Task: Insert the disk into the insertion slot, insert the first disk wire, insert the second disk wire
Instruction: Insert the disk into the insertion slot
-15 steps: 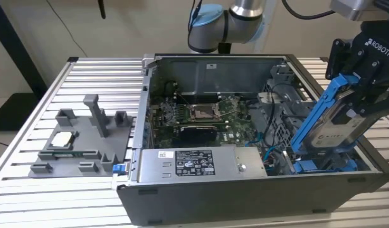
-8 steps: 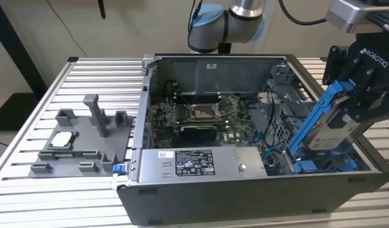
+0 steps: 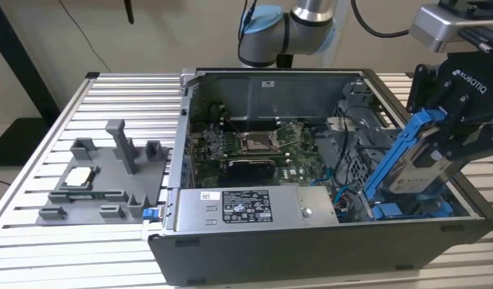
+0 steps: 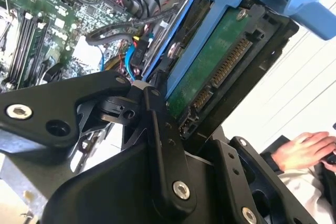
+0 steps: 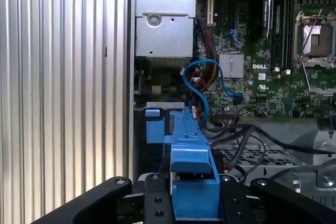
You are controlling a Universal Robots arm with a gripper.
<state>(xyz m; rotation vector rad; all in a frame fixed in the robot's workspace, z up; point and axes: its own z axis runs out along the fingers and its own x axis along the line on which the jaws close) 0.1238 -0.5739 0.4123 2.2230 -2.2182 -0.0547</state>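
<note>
- Claw [image 3: 436, 144] clamped tight on the disk [image 3: 407, 171], fingers pressing its sides.
- Disk: silver-grey drive, white label, bright blue carrier.
- It hangs tilted over the open computer case [image 3: 310, 256], by the surface's [image 3: 37, 253] edge at the exterior view's right.

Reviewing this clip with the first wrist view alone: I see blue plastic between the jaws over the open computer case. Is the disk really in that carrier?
Observer: Yes. In the second wrist view the disk sits in the blue frame, with its green circuit-board side and connector pins facing the camera.
Operator: Is it down in the bay?
Observer: Not fully. In the exterior view it leans steeply at the exterior view's right, with its lower end inside the computer case and its upper end above the rim.
Operator: Anyone nearby?
Observer: In the second wrist view a hand rests beyond the case.
</note>
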